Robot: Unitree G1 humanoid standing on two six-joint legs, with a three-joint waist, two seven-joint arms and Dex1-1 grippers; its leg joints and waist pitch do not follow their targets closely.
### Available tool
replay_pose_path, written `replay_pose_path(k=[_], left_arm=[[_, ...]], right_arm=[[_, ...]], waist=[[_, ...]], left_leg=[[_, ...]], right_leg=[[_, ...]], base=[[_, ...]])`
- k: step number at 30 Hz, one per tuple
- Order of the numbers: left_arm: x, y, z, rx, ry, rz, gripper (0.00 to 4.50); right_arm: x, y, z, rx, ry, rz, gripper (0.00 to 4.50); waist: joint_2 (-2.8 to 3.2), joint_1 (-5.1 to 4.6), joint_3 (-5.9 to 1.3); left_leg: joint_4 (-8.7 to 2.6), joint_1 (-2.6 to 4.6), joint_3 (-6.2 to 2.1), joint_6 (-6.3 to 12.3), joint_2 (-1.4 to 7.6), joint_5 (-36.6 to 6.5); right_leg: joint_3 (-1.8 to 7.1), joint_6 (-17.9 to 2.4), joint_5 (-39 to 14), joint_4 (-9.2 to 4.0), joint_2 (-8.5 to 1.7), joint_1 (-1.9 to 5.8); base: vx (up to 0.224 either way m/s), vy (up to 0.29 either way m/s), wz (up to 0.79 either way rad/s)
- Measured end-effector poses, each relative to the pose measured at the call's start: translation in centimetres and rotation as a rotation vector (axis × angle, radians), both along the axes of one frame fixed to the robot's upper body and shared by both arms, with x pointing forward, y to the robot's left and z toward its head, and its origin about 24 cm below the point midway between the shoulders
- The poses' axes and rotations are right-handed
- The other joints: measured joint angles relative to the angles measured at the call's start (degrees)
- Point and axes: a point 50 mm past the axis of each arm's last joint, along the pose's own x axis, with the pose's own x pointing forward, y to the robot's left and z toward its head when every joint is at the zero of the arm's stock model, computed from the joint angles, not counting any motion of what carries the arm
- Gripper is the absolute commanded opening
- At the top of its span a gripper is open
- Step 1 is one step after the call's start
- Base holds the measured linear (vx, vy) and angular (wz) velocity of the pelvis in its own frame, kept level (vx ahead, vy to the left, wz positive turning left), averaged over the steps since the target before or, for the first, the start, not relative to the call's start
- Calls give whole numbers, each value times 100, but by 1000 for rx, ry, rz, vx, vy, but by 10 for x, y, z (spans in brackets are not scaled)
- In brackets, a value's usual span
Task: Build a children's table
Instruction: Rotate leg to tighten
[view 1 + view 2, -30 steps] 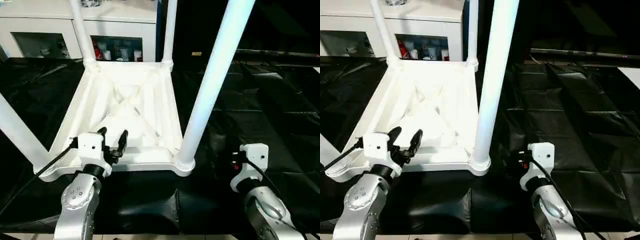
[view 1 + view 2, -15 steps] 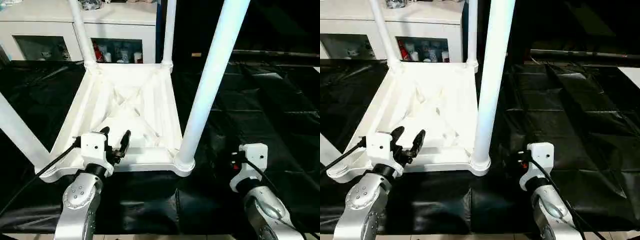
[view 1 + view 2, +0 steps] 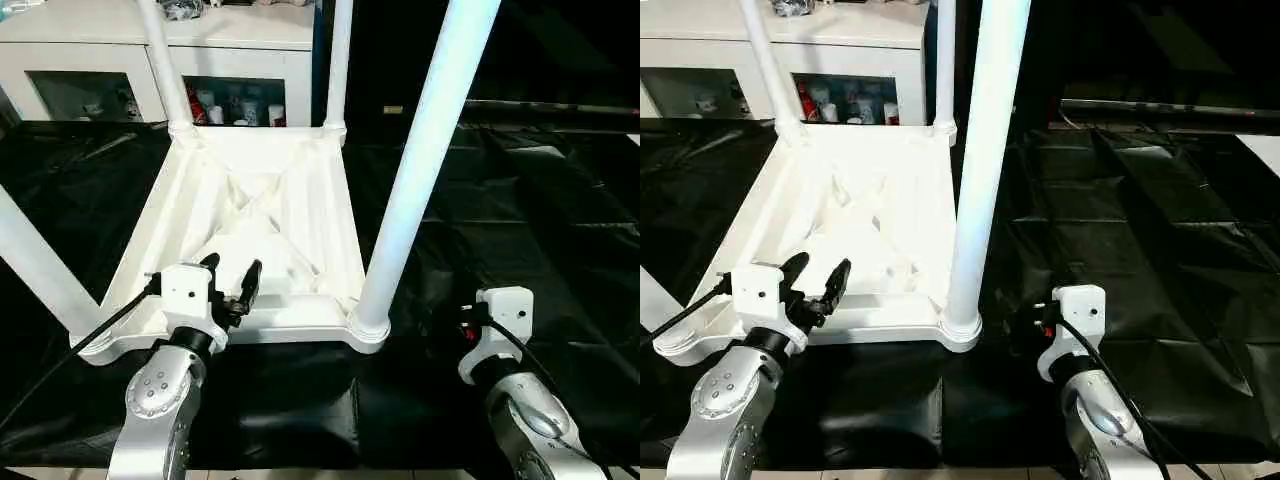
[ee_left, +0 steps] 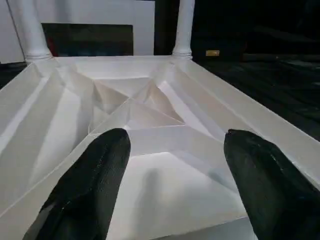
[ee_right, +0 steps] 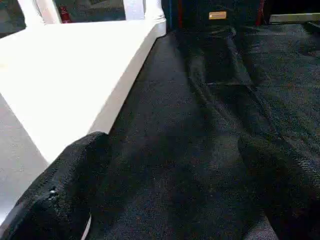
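The children's table lies upside down on the black sheet, its white top [image 3: 185, 200] showing the ribbed underside. Legs stand up from its corner sockets: far left [image 3: 165, 65], far right [image 3: 338, 60], near right [image 3: 420, 160] and near left [image 3: 35, 265]. My left gripper [image 3: 230, 278] hovers open over the top's near rim with nothing between its fingers [image 4: 95, 175]. My right gripper [image 3: 1025, 320] is open low over the sheet, just right of the near right leg's socket [image 3: 368, 328]. Its fingers [image 5: 60, 190] hold nothing, and the top's side wall [image 5: 75, 85] runs alongside.
A white cabinet [image 3: 280, 75] with glass-front shelves stands behind the table. The black sheet [image 3: 520, 200] covers the surface to the right, wrinkled in places. Its front edge runs just below my forearms.
The view is almost unchanged. Both grippers and the table keep their places.
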Motion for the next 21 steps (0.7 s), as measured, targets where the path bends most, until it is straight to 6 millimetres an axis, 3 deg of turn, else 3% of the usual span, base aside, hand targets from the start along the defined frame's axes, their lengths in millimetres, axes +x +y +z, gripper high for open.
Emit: replay_pose_path(k=[2, 4, 6, 9, 11, 12, 13, 14, 15, 16, 17, 18, 19, 20, 21], left_arm=[[0, 0, 0, 0, 0, -1, 351], [0, -1, 0, -1, -1, -3, 351], [1, -1, 1, -1, -2, -6, 351], [1, -2, 1, -1, -2, -9, 351], [1, -2, 1, -2, -2, -9, 351], [0, -1, 0, -1, 2, -7, 351], [0, -1, 0, 2, 2, -7, 351], [1, 0, 1, 4, -3, -8, 351], [3, -1, 4, 11, -14, -16, 351], [3, -1, 6, 8, -24, -13, 351], [2, -1, 4, -2, -18, -6, 351], [-4, 0, -4, -11, 16, 1, 351], [-10, 3, -11, -12, 49, 15, 351], [-11, 6, -13, -5, 58, 20, 351], [-8, 7, -8, 2, 33, 24, 351]], right_arm=[[0, 0, 0, 0, 0, 0, 448], [0, 0, 0, -1, -1, 1, 448], [0, 0, 0, -1, -2, 3, 448], [0, 2, 0, 0, -2, 8, 448], [1, 2, 0, 0, -2, 9, 448], [1, 3, 0, 1, -2, 11, 448], [1, 3, 1, 2, -3, 12, 448], [0, 3, 1, 5, -6, 11, 448], [-4, 1, -4, 4, 16, 1, 448], [-5, 1, -4, -1, 17, 3, 448], [-2, 0, -1, -8, 3, 10, 448], [-1, 0, 2, -16, -10, 19, 448], [-1, 0, 2, -15, -11, 31, 448], [-3, -1, 1, -8, -8, 35, 448], [-6, -2, -1, -6, 4, 55, 448]], waist=[[6, 0, -9], [38, -2, -48], [56, -5, -103], [90, -7, -138], [126, -24, -134], [156, -46, -112], [187, -70, -99], [190, -33, -28], [137, 70, -9], [-3, 223, -30], [-26, 349, -40], [-61, 389, -9], [-14, 449, -2], [16, 432, 7], [31, 370, 19]], left_leg=[[20, -25, -4, 6, 3, 4], [94, -136, -11, 86, 12, 55], [176, -344, -12, 163, 23, 98], [280, -616, -38, 303, 45, 185], [328, -706, -44, 355, 87, 220], [329, -708, -58, 326, 101, 203], [308, -719, -69, 318, 150, 208], [276, -713, -32, 303, 192, 304], [251, -703, 131, 311, 225, 354], [232, -718, 312, 309, 240, 356], [213, -755, 413, 297, 257, 363], [862, -855, 166, 120, 147, 75], [1418, -797, -159, 131, -53, -43], [1640, -620, -395, 94, -278, -108], [1385, -192, -461, 35, -413, -564]], right_leg=[[-3, -38, 40, 0, 5, -14], [-17, -51, 78, 5, 30, -87], [-34, -66, 172, 8, 50, -256], [-82, -84, 337, -47, 59, -444], [-189, -120, 446, -147, 48, -486], [-299, -105, 455, -221, 23, -480], [-392, -99, 415, -208, -21, -452], [-444, -132, 51, 325, -44, -434], [-495, -213, -325, 1055, -11, -356], [-425, -198, -703, 1239, 47, -162], [-221, -237, -1036, 1356, 185, -141], [-150, -235, -1027, 1345, 154, -271], [-81, -204, -1010, 1311, 144, -265], [-38, -184, -999, 1254, 116, -222], [-58, -173, -992, 1127, 107, -246]], base=[[0, 0, 0], [0, 0, 0], [0, 0, 0], [-128, 20, 1], [-216, 40, -6], [-238, 44, -10], [-260, 8, -17], [-261, -25, 11], [-261, -25, 11], [-203, -111, 24], [-142, -114, 17], [-142, -114, 17], [-109, 6, -2], [-146, 45, 2], [-146, 45, 2]])
